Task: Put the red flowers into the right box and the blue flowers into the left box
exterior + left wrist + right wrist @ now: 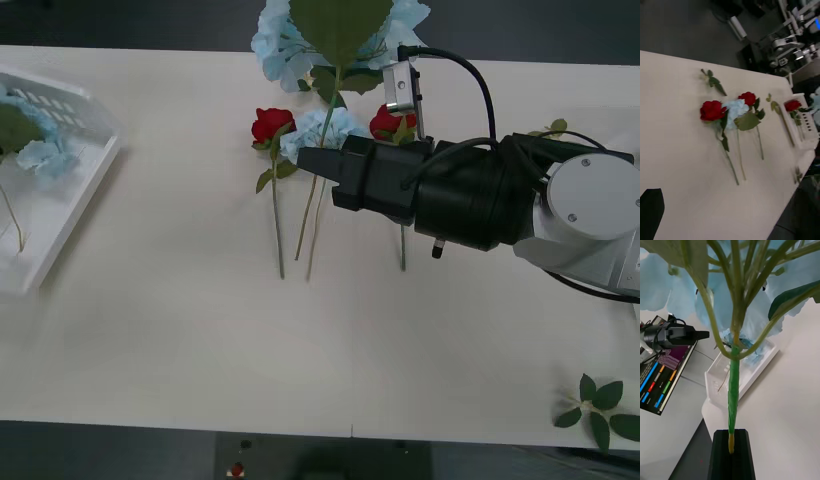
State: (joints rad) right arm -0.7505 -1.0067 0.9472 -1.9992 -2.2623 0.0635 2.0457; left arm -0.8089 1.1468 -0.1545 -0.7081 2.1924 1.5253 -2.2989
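Your right gripper (731,450) pinches a blue flower's stem (732,390) between black fingers. Carry it (bloom high) over the left box (70,190); release low.

The left box (75,165) sits at the table's (180,350) far left edge with a hydrangea (40,155) in it. Near the table's middle, toward the far side, two roses (270,125) (390,122) lie with a hydrangea (335,125) between them, stems pointing near. The right gripper (312,160) sits over these stems, reaching in from the right, holding another hydrangea (335,30) above them at the far edge. A leaf sprig (597,405) lies at the near right corner
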